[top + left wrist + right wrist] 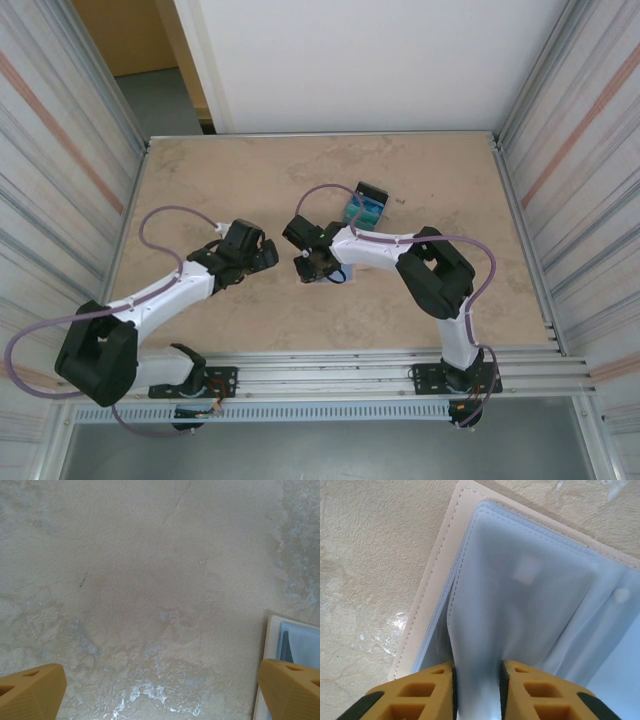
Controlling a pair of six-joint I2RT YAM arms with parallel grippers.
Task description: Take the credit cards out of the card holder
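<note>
Mottled beige table [250,180] — right claw [477,675] pinches a sleeve of the card holder [436,575], left claw [160,680] gapes.

Left arm [160,290], at 8 o'clock, and right arm [375,250], at 4 o'clock, are showing white shells, black joint housings and lilac cables [175,208]. Right gripper [477,680] fingers [415,695] are showing ochre, hollow-celled plastic.
</note>
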